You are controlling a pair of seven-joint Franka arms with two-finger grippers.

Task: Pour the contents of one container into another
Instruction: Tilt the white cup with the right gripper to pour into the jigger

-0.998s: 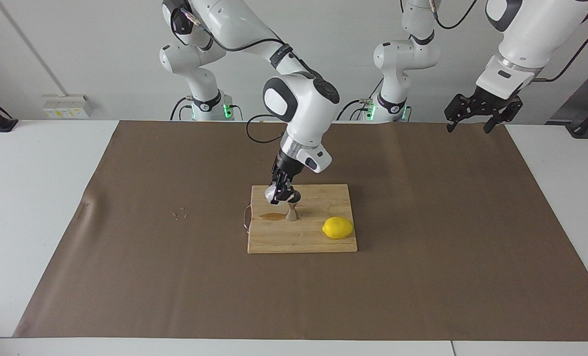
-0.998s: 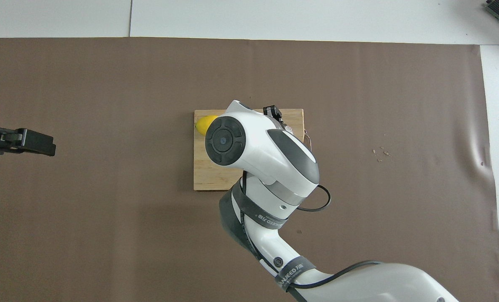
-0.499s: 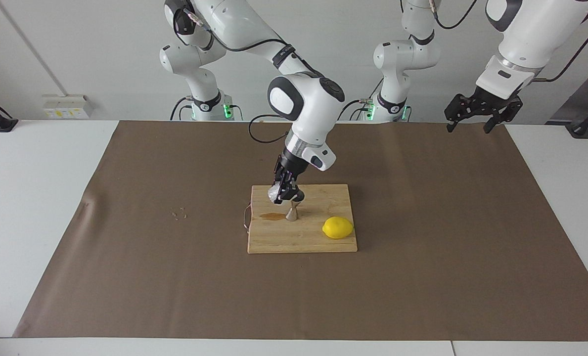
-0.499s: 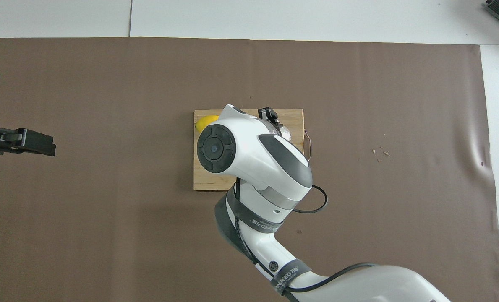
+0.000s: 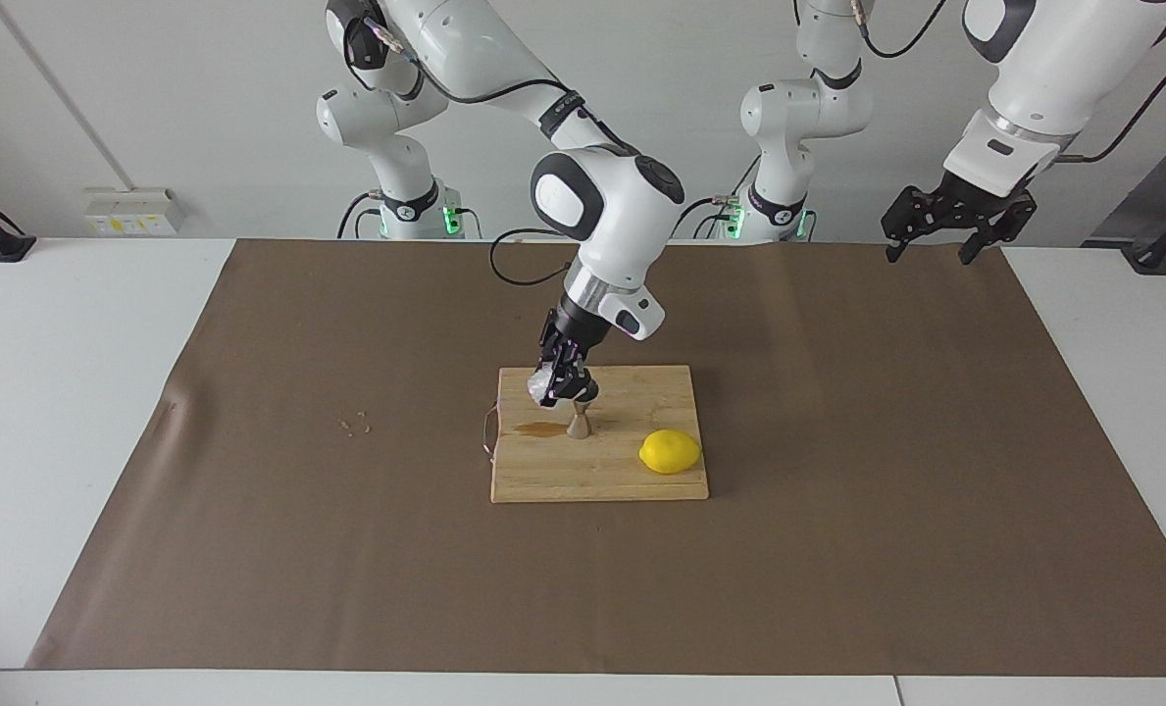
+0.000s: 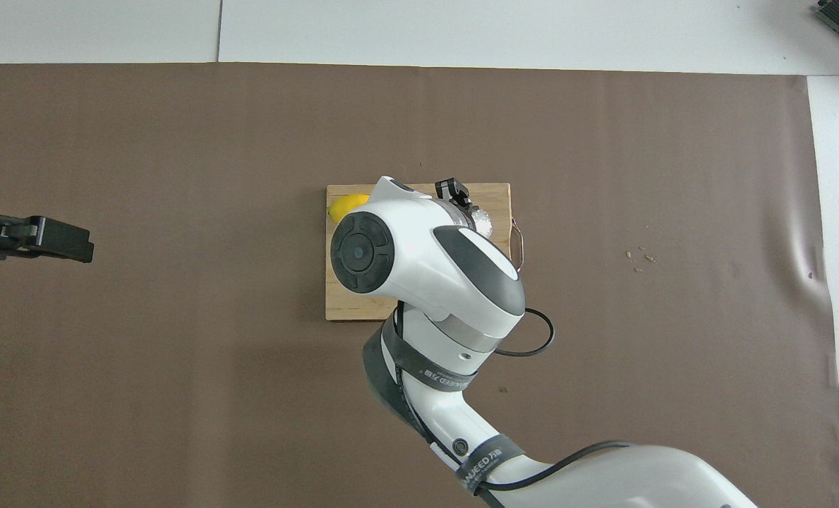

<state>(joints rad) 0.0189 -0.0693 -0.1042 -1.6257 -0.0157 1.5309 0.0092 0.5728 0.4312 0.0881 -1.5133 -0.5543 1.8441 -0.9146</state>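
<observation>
Over the cutting board (image 5: 602,471), my right gripper (image 5: 561,384) was clamped on the glass cup (image 5: 544,383), holding it tipped just above the jigger (image 5: 580,422). That was the relation that mattered: the jigger stood upright almost straight below the cup, slightly toward the left arm's end, its mouth just under the lowered rim. A wet patch (image 5: 540,428) lay beside it. My left gripper (image 5: 947,226) waited, fingers spread and empty, over the table's edge, well apart.

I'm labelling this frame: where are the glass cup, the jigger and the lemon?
glass cup (image 5: 544,383), facing view, its whitish side
jigger (image 5: 580,425), facing view, its narrow waist
lemon (image 5: 670,452), facing view, middle of its peel
</observation>
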